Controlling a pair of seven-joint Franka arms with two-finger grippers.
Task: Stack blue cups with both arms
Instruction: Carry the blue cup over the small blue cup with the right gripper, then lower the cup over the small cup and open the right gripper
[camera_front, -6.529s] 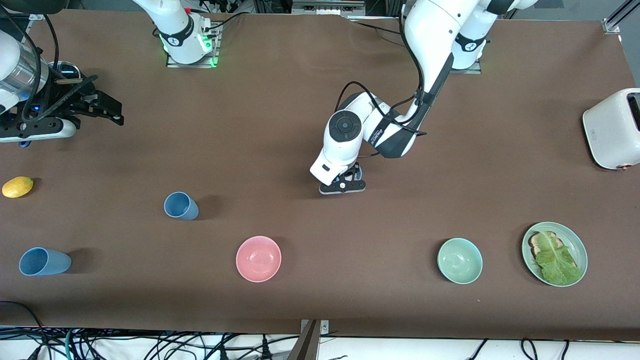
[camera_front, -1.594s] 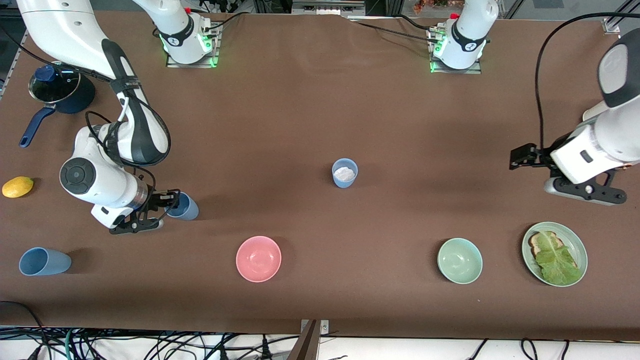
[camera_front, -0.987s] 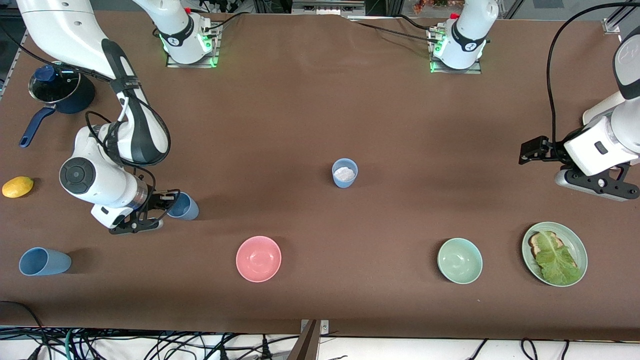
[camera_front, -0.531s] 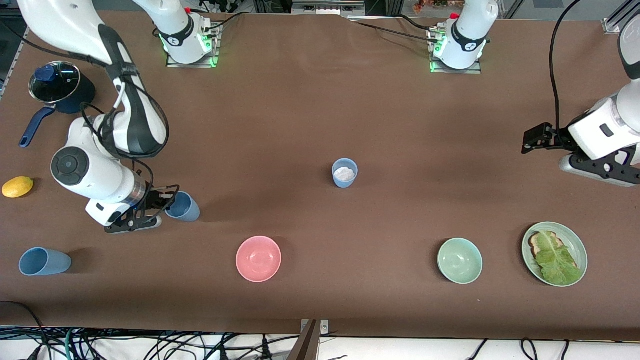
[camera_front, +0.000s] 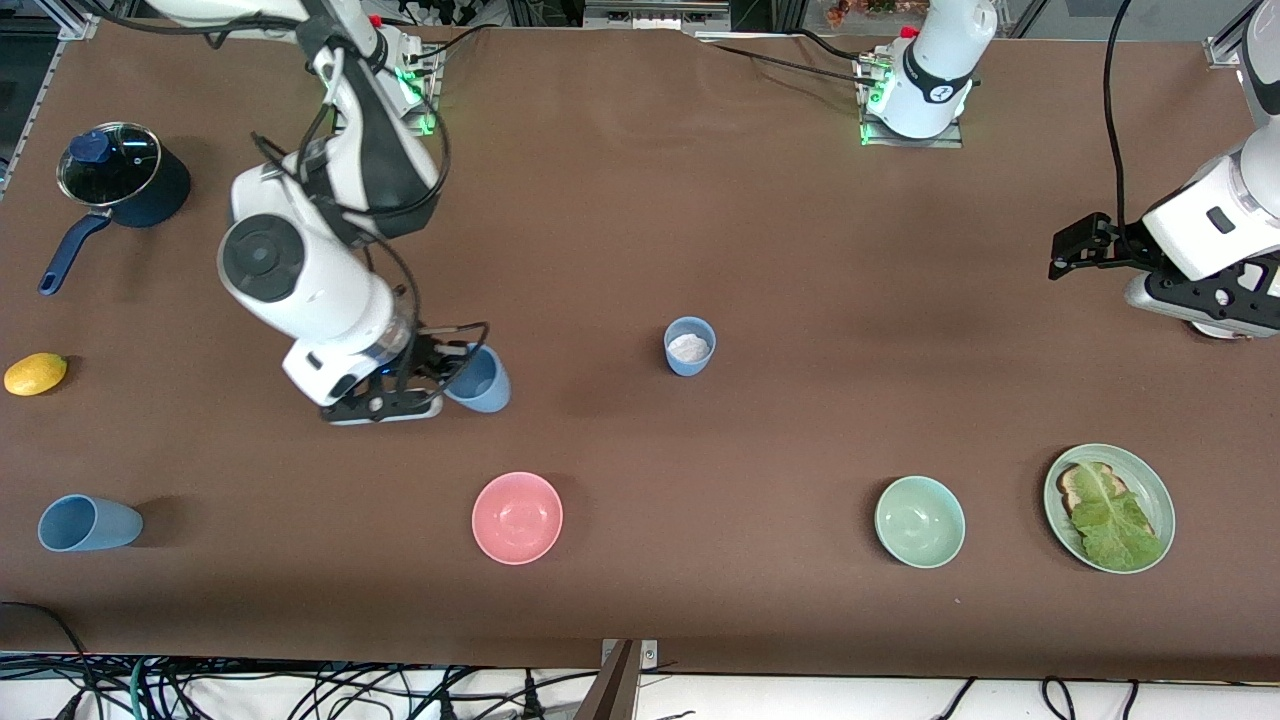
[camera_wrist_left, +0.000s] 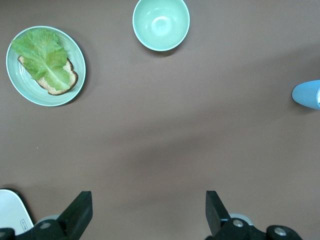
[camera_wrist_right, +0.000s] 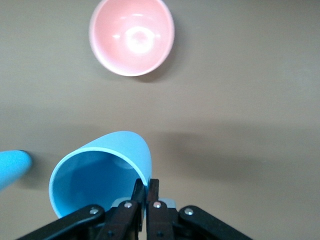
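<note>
Nearest the front camera, toward the right arm's end of the bench (camera_front: 640, 200), one blue cup (camera_front: 88, 523) stands upright. Along the same row sit a pink bowl (camera_front: 517, 517), a mint-green bowl (camera_front: 919, 521) and a green plate (camera_front: 1160, 490) with toast and lettuce (camera_front: 1110, 520), the plate toward the left arm's end. Farther from the camera, the right gripper (camera_front: 438, 368) hangs over the bench between the pink bowl and the middle cup, fingers pressed together on the rim of a second blue cup (camera_front: 478, 380), held tilted, mouth toward the wrist camera. Middle of the bench, a third blue cup (camera_front: 689, 345) stands upright with something white inside. A lemon (camera_front: 35, 373) lies at the right arm's end, and farther still a navy saucepan (camera_front: 120, 185) with a glass lid. The left gripper (camera_front: 1072, 247) waits up over the left arm's end, jaws spread wide, holding nothing; a white appliance corner (camera_wrist_left: 12, 210) shows by it.
</note>
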